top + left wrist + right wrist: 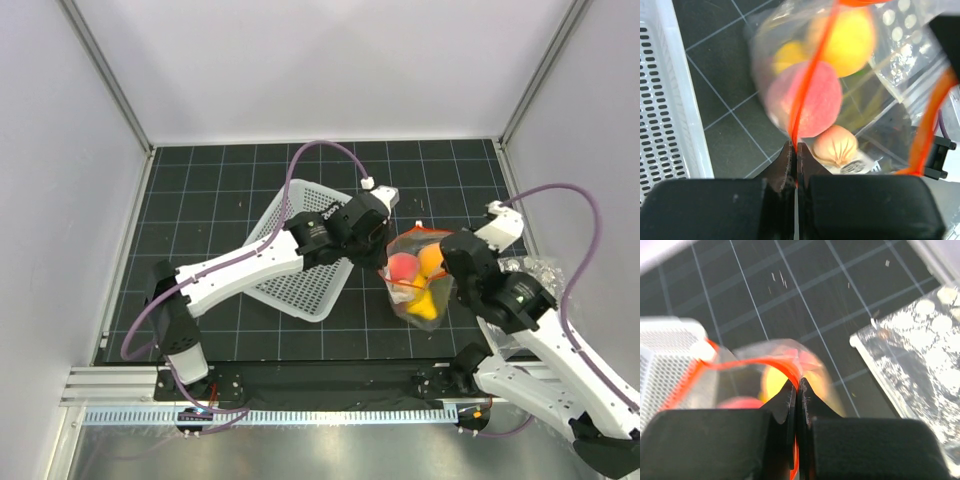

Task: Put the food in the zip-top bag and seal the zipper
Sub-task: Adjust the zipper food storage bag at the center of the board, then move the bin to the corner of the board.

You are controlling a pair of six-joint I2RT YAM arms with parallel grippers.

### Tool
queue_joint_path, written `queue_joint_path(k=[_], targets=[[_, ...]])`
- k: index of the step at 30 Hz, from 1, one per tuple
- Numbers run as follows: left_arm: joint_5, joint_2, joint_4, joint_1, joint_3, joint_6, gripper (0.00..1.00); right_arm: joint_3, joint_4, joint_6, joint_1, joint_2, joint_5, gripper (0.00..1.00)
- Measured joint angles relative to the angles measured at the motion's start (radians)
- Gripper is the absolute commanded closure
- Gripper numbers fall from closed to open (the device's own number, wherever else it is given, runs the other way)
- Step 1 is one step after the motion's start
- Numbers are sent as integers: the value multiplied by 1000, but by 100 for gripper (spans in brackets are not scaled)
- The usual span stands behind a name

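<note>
Right of centre in the top view, the zip-top bag (425,300) is held between the arms, the food (404,267) inside it. The left hand (793,147) and right hand (797,382) are each clamped on the zipper (810,75); sealing looks unfinished.

The clear bag (443,298), mouth up, holds a pink-red peach (827,105), yellow fruits (852,40) and a small ball (836,145), its red-orange zipper (814,70) open.

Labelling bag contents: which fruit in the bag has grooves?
The small peach-coloured ball, lowest in the left wrist view; dark grooves fan from one point. The pink peach and the large yellow fruit look smooth.
</note>
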Motion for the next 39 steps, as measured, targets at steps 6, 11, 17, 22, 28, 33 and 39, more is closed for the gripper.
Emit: queue_joint_path(k=[6, 11, 17, 22, 28, 33, 39], targets=[[-19, 77, -26, -7, 86, 27, 100, 49, -33, -95, 2, 88, -98, 99], [-55, 105, 3, -13, 48, 30, 100, 95, 15, -163, 2, 56, -145, 99], [-78, 7, 36, 2, -65, 30, 100, 56, 56, -177, 2, 61, -190, 99], [-79, -117, 40, 104, -199, 34, 100, 12, 172, -159, 5, 85, -386, 99], [-126, -398, -1, 420, -379, 29, 100, 54, 365, -145, 64, 336, -562, 99], [-88, -526, 34, 435, -382, 53, 100, 54, 396, -148, 83, 329, -593, 99], [40, -402, 128, 428, -404, 80, 100, 22, 419, -186, 108, 251, -593, 93]])
